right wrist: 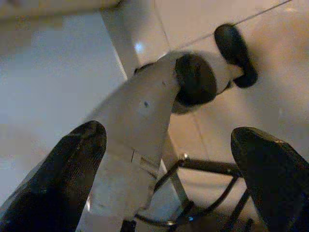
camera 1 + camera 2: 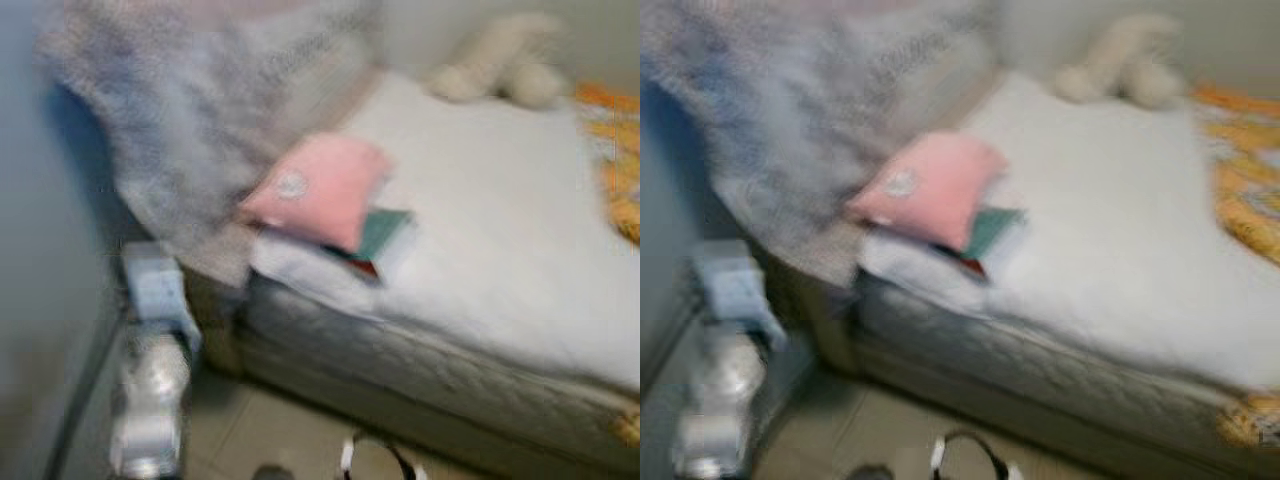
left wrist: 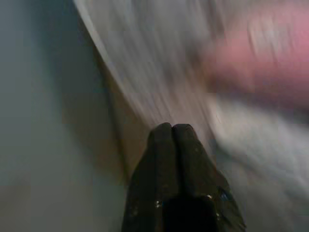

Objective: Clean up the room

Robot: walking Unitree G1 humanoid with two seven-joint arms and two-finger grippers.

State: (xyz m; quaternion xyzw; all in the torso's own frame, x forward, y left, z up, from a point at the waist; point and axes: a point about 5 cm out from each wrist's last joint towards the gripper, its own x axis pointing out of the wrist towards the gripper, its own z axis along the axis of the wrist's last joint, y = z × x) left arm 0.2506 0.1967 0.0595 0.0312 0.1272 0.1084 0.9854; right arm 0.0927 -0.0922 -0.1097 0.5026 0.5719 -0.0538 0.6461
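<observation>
The head views are blurred. A pink cushion [image 2: 320,188] lies on the near left corner of a bed [image 2: 500,230], on top of a green and red flat thing [image 2: 383,240]. A grey patterned blanket [image 2: 190,110] hangs over the bed's left end. A cream plush toy [image 2: 500,60] rests at the bed's far side. My left arm [image 2: 150,370] is at the lower left beside the bed; its gripper [image 3: 172,130] is shut with nothing in it, pointing towards the blanket and the cushion [image 3: 260,58]. My right gripper [image 1: 169,145] is open, hanging over the tiled floor and my own leg [image 1: 140,121].
An orange and yellow patterned cloth [image 2: 620,160] covers the bed's right edge. A wall [image 2: 50,250] stands close on the left. Tiled floor [image 2: 260,430] runs along the bed's front. A black wire frame [image 1: 203,188] lies on the floor below the right gripper.
</observation>
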